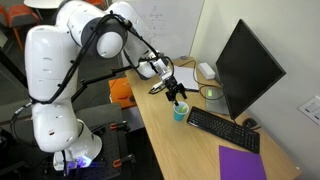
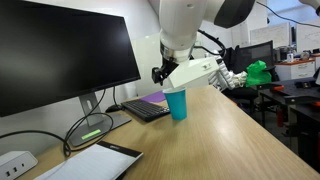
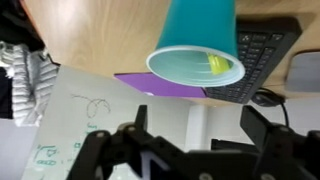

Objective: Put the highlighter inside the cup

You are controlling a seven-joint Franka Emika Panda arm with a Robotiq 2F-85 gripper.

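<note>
Release looks done: advising a straight vertical retreat, keeping fingers clear of the rim of the small round turquoise plastic cup (image 3: 195, 50). Yellow-green highlighter (image 3: 222, 66) is lying inside it, against the wall. Black Robotiq gripper (image 3: 197, 140) is hovering above, jaws spread wide, gripping and touching nothing

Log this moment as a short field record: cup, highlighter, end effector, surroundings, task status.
cup: turquoise cup, upright on the wooden desk
highlighter: yellow-green highlighter, inside the cup, against its wall
end effector: end effector above the cup, jaws apart, holding nothing
surroundings: keyboard, monitor, purple sheet, orange object
task status: looks done, judging by the wrist view
</note>
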